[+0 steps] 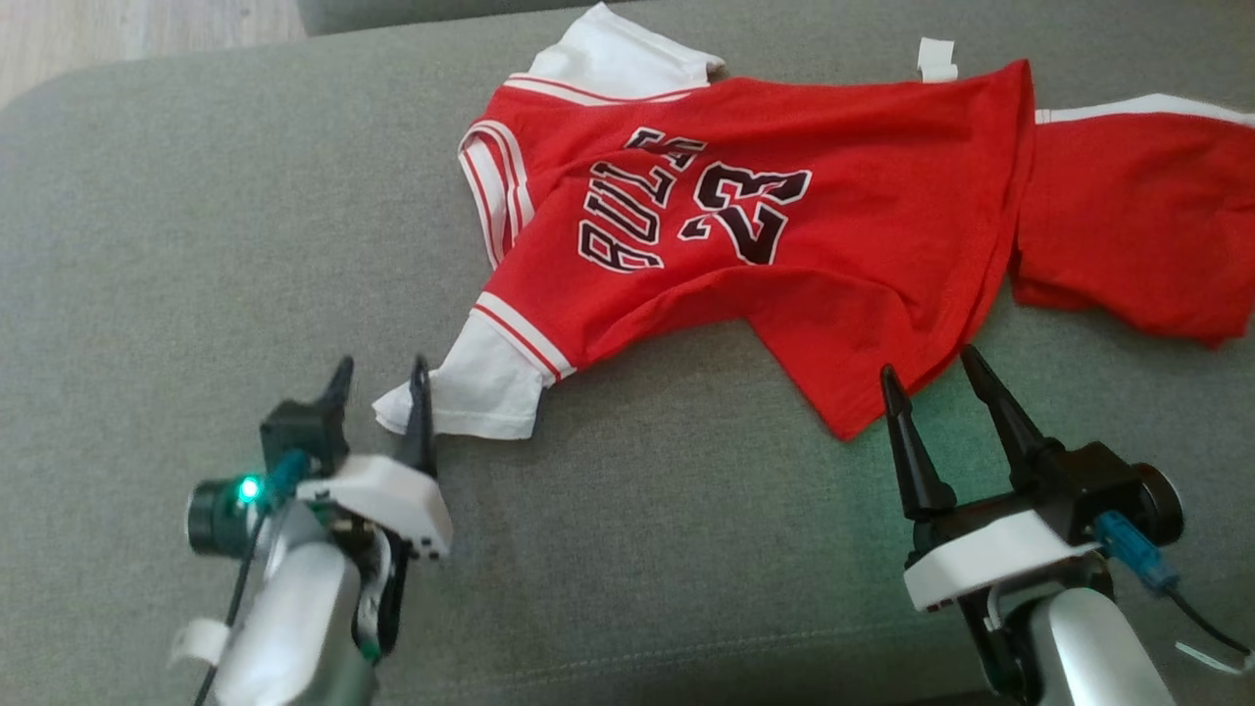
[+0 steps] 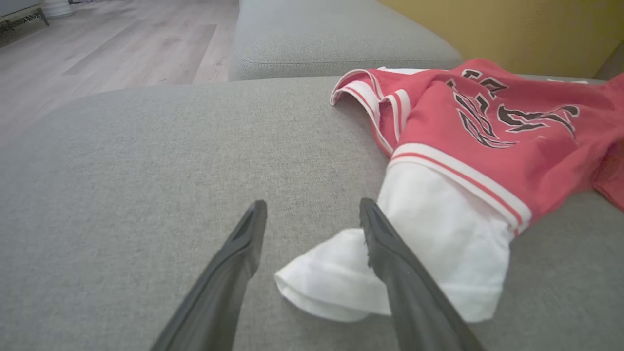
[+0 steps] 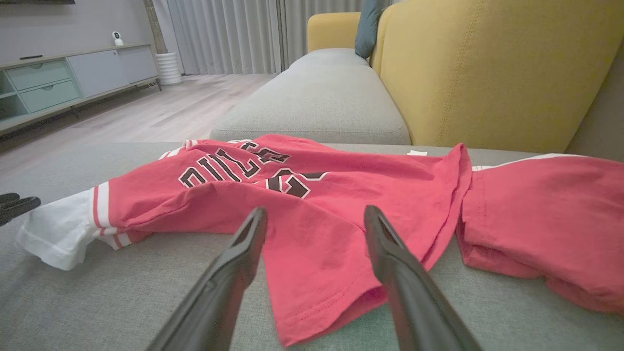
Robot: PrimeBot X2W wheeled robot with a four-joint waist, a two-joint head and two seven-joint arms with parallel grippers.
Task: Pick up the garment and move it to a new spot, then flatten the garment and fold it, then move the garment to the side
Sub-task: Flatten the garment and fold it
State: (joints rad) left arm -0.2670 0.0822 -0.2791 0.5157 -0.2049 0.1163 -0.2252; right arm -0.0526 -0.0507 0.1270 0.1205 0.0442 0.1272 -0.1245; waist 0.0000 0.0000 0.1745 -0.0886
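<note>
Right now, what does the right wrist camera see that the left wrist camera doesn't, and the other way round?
Right wrist view: a cabinet with drawers, curtains, and the right gripper, open, aimed at the near hem corner of the red jersey. Left wrist view: the left gripper, open, with the white sleeve close up, its cuff partly behind one finger. Both: the jersey with its dark lettering, the white sleeve, the grey cushion, the wood floor and the yellow backrest.
</note>
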